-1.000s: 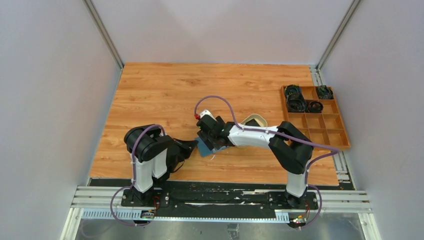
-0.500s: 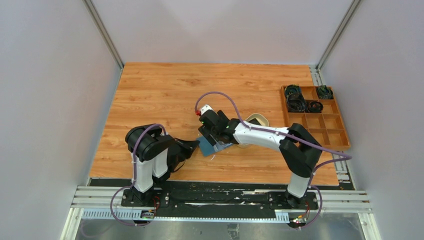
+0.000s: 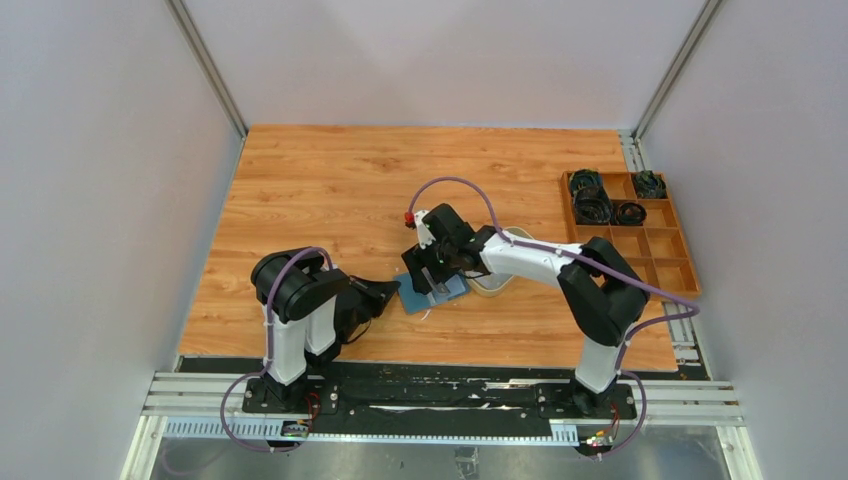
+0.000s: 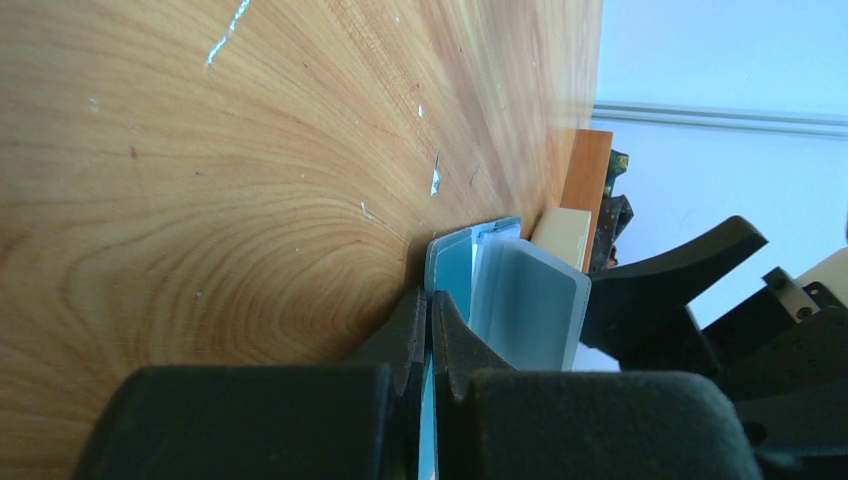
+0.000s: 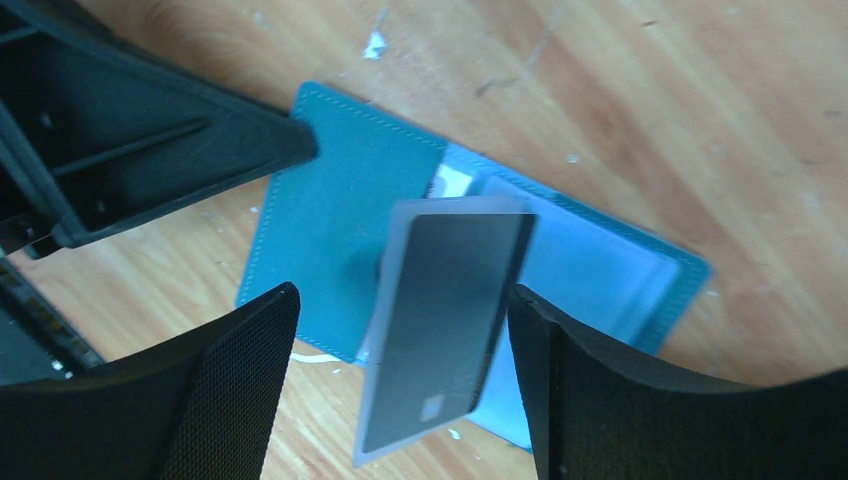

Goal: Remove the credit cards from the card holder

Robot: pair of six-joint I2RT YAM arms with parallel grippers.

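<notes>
The table (image 3: 330, 190) carries a compartmented wooden tray (image 3: 640, 270) at its right edge, seen in the top and left wrist views. The left gripper (image 4: 428, 305) is clamped on the card holder (image 5: 320, 220), pinching its left edge (the left wrist view shows the fingers pressed together on the teal flap). The holder lies open on the table near the front centre. The right gripper (image 5: 402, 300) hangs over it, jaws spread wide. The right wrist view shows a dark credit card (image 5: 450, 310), tilted over the holder between those fingers. Contact with the right finger cannot be told.
</notes>
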